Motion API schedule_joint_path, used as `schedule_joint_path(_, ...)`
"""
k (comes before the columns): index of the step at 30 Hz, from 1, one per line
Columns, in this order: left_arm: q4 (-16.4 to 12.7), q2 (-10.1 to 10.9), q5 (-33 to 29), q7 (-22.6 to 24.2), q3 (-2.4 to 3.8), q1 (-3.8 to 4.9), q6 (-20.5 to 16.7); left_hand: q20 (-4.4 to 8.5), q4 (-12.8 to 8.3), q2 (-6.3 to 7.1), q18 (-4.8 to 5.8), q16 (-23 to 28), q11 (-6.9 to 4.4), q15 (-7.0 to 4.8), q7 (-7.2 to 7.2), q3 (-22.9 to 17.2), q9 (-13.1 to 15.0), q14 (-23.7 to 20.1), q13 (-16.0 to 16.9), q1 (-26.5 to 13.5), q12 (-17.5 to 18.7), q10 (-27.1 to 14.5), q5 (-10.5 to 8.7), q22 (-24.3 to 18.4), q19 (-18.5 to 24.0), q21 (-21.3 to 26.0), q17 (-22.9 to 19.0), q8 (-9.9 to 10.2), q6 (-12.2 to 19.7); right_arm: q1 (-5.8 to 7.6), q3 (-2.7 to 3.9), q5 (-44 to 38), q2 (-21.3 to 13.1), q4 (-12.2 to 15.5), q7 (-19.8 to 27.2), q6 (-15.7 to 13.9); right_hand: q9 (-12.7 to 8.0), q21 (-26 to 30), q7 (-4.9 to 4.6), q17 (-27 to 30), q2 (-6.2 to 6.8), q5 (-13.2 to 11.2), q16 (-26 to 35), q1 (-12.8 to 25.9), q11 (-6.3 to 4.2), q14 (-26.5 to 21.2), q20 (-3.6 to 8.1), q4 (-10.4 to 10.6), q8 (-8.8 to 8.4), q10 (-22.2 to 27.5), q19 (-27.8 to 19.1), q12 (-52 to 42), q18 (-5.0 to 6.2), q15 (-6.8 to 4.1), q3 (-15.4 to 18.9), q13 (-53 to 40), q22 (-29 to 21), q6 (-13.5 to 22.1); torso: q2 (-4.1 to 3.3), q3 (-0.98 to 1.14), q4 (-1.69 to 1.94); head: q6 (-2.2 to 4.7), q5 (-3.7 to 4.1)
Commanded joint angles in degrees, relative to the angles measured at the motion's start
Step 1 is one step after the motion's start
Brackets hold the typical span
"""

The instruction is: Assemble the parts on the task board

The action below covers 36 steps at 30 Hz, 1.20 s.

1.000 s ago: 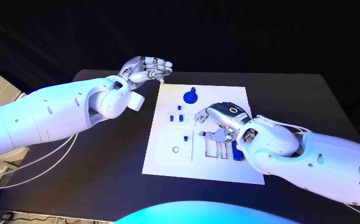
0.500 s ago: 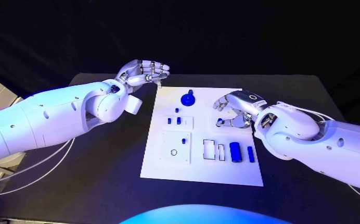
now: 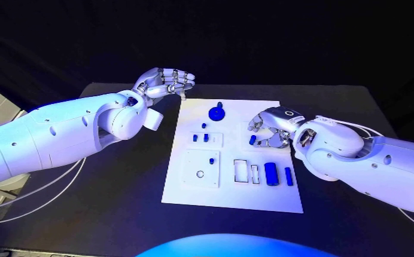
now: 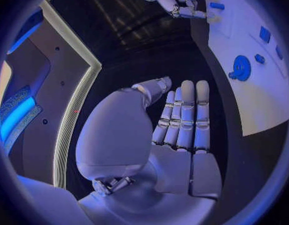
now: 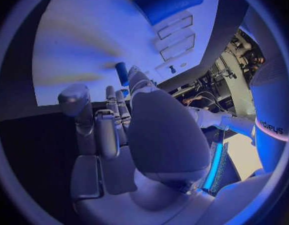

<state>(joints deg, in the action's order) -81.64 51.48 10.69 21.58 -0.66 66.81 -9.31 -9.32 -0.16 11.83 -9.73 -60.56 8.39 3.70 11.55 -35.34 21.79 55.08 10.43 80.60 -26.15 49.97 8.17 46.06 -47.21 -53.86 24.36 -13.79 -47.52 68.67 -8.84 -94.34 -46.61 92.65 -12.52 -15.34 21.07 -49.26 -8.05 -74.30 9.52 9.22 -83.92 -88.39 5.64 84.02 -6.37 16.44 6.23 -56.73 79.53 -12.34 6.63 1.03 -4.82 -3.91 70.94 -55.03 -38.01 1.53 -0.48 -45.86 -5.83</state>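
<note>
The right hand (image 3: 269,131) has drawn back toward the white board's (image 3: 194,191) right edge, fingers still open around a small blue part (image 3: 253,140); the left hand (image 3: 166,82) hovers off-board, fingers pressed together, empty, leaving room

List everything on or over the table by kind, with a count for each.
Blue parts: 8
White task board: 1
Hands: 2, the left hand and the right hand
Total: 11
</note>
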Motion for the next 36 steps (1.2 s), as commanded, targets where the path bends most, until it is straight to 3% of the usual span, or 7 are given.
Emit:
schedule_joint_path(1,-0.1,0.0,-0.2,0.7,0.04,0.01,0.5,0.0,-0.2,-0.32,-0.87,0.2,-0.16,0.2,0.02,0.3,-0.1,0.2,-0.1,-0.3,-0.2,-0.3,0.16,-0.1,-0.4,0.3,-0.1,-0.3,0.4,-0.08,-0.02,-0.7,0.2,-0.2,0.1,2.0,-0.2,-1.0,-0.12,-0.2,-0.96,0.1,0.0,-0.7,-0.35,2.7,0.11,0.1,0.4,-2.2,0.8,-1.0,-0.01,-0.41,-1.2,-0.1,0.6,-1.3,0.05,0.0,0.0,-0.01,0.02)
schedule_joint_path(4,-0.1,0.0,-0.2,0.7,0.04,0.01,0.5,0.0,-0.1,-0.38,-0.86,0.2,-0.17,0.2,0.0,0.3,0.0,0.2,-0.1,-0.2,-0.2,-0.3,0.16,-0.1,-0.5,0.3,-0.1,-0.3,0.3,-0.12,-0.03,-0.6,0.3,-0.2,0.2,1.6,-0.6,-3.0,-0.23,-0.4,-1.82,-1.0,-0.1,-1.0,-0.63,2.8,0.38,0.2,0.23,-4.4,1.5,-1.1,-0.34,-0.71,-2.9,0.0,1.6,-1.6,0.06,-0.03,-0.01,-0.02,-0.06)
schedule_joint_path(16,-0.1,0.0,-0.2,0.6,0.04,0.01,0.6,0.0,-0.1,-0.48,-0.86,0.2,-0.17,0.2,-0.01,0.3,0.0,0.2,-0.1,-0.2,-0.3,-0.3,0.17,-0.1,-0.5,0.3,-0.1,-0.4,0.2,-0.55,-0.13,-0.1,1.3,-0.9,0.6,1.3,-1.1,-4.5,-0.09,-0.6,-1.73,-0.9,-0.3,0.0,-0.96,2.9,0.71,0.2,0.71,-7.9,2.0,0.7,-0.59,-0.99,-7.2,0.1,2.7,-3.9,0.03,0.01,0.02,-0.11,-0.03)
schedule_joint_path(27,-0.1,0.1,-0.2,0.4,0.04,0.01,0.7,0.0,-0.1,-0.52,-0.86,0.2,-0.17,0.2,-0.01,0.4,0.0,0.2,-0.1,-0.3,-0.3,-0.3,0.17,-0.1,-0.5,0.3,-0.1,-0.4,0.2,-1.16,-0.18,-1.1,2.0,-2.2,-0.5,2.2,-1.0,-4.6,0.14,-0.5,-1.02,-0.9,-0.4,0.5,-1.2,2.9,0.9,-0.1,1.47,-9.8,2.0,2.6,-0.63,-1.2,-11.7,0.0,3.1,-6.2,0.03,0.06,0.03,-0.38,0.02)
schedule_joint_path(36,0.0,0.1,-0.3,-0.1,0.04,0.01,1.1,-0.07,0.3,-0.55,-0.82,0.2,-0.06,0.31,0.1,0.6,-0.1,0.2,-0.2,-0.7,-0.3,-0.7,0.11,-0.3,-0.5,0.5,-0.1,-0.4,0.4,-1.4,-0.19,-2.4,2.2,-1.8,-1.0,1.3,-0.4,-5.7,0.38,-0.6,0.8,-2.4,-0.5,-1.3,-1.82,2.9,1.46,-2.2,2.41,-13.7,2.4,4.7,-0.79,-1.75,-20.1,-0.4,4.1,-7.9,0.05,0.08,0.0,-0.46,0.27)
